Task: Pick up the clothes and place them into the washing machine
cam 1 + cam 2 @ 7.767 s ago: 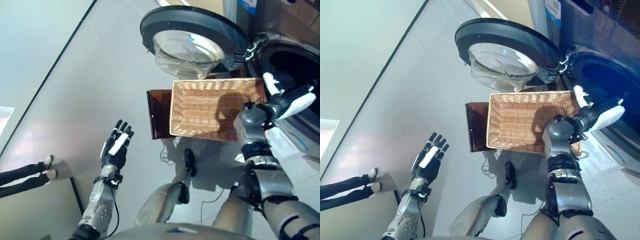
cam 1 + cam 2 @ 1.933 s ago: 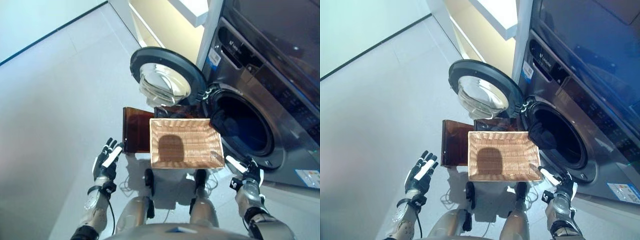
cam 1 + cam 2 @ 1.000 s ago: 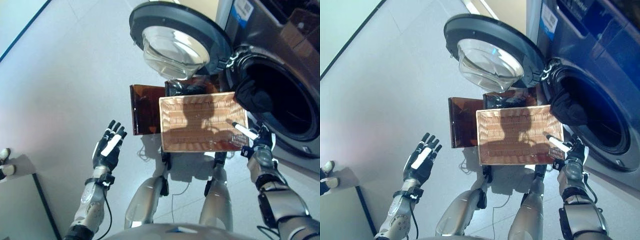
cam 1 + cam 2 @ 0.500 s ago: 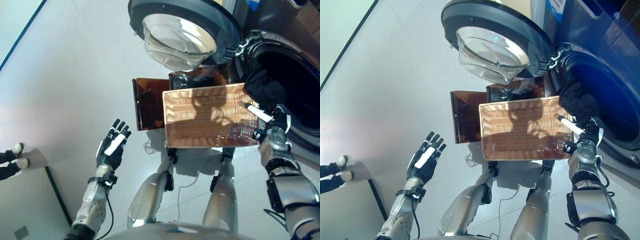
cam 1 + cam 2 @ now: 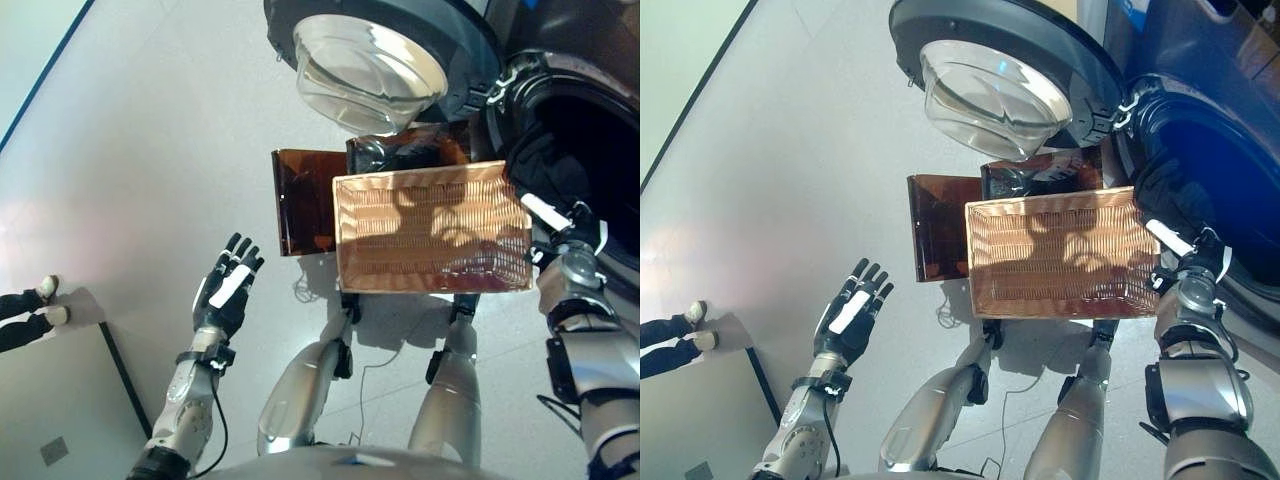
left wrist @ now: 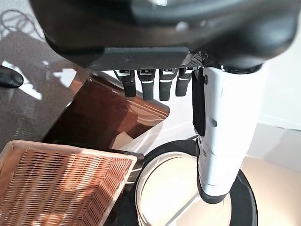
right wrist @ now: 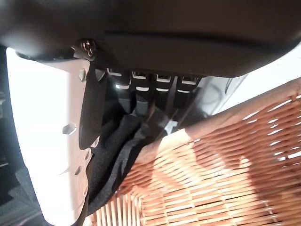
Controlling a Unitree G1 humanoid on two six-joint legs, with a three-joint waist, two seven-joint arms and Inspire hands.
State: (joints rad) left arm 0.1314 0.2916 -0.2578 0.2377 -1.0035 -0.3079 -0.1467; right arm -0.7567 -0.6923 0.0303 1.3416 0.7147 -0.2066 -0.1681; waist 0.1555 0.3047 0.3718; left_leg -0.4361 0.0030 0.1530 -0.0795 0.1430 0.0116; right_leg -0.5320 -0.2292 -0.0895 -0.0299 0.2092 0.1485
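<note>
The shallow wicker basket [image 5: 430,228] rests on a low dark brown box [image 5: 300,200] beside the washing machine and looks empty. The machine's round door [image 5: 370,60] stands open. Dark clothes [image 5: 540,165] lie bunched in the drum's mouth [image 5: 1200,130]. My right hand [image 5: 568,238] is open, with its white-covered thumb at the basket's right end, just below the dark clothes. In the right wrist view its straight fingers [image 7: 141,80] point at the dark cloth [image 7: 117,160] beside the basket's rim [image 7: 221,155]. My left hand [image 5: 228,290] is open and empty above the floor, left of the box.
A person's legs and shoes [image 5: 25,310] show at the far left edge. A grey floor panel [image 5: 60,400] lies at the lower left. The open door overhangs the box's far side. In the left wrist view the basket [image 6: 61,183], box [image 6: 103,117] and door [image 6: 178,188] show past my fingers.
The camera has shifted. My right hand has moved lower at the basket's right end near the drum's mouth. My left hand stays open at the left.
</note>
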